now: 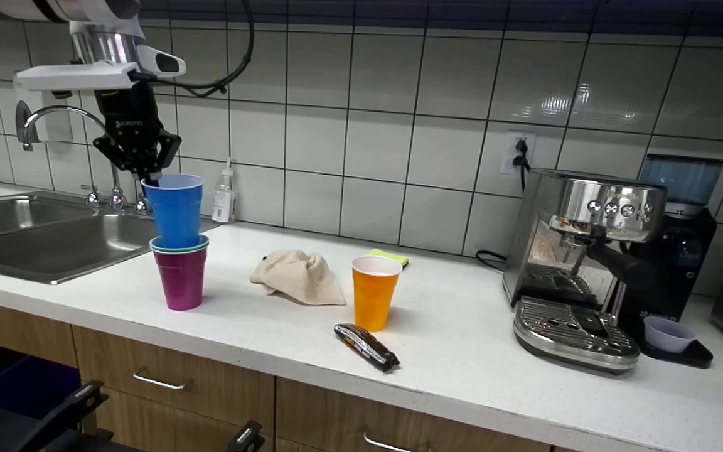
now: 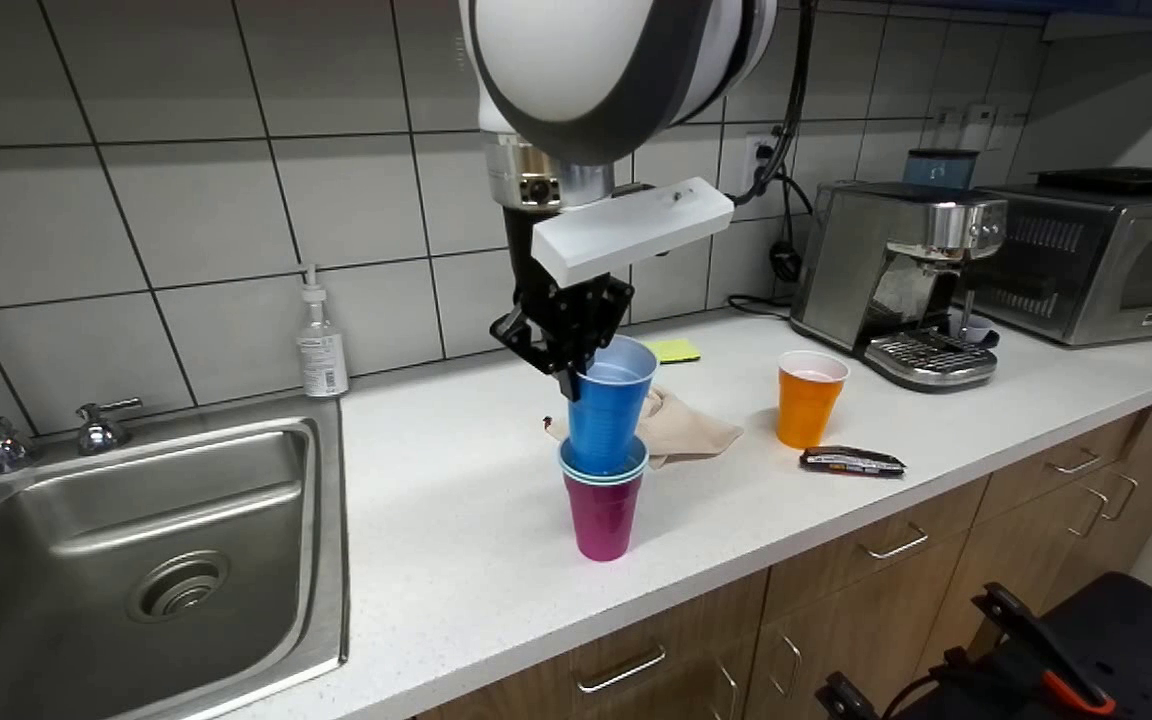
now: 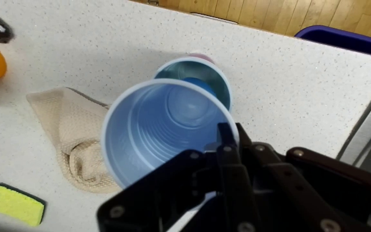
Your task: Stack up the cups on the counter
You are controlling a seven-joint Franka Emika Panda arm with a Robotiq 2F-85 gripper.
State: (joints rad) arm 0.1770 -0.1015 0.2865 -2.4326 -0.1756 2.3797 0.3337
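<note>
My gripper (image 1: pixel 152 179) is shut on the rim of the blue cup (image 1: pixel 176 210), one finger inside and one outside, as the wrist view shows at the fingertips (image 3: pixel 232 133). The blue cup (image 2: pixel 608 415) is upright or nearly so, with its lower end inside the mouth of the green cup (image 3: pixel 219 80). The green cup is nested in the purple cup (image 1: pixel 181 279), so mostly its rim and inside show. The purple cup (image 2: pixel 604 515) stands on the counter (image 1: pixel 261 339). The orange cup (image 1: pixel 374 295) stands upright and apart on the counter, also in an exterior view (image 2: pixel 804 402).
A beige cloth (image 1: pixel 299 276) lies between the stacked cups and the orange cup. A dark wrapped bar (image 1: pixel 366 346) lies before the orange cup. A yellow sponge (image 2: pixel 674 350), soap bottle (image 2: pixel 321 345), steel sink (image 2: pixel 321 560) and coffee machine (image 1: pixel 581 270) are around.
</note>
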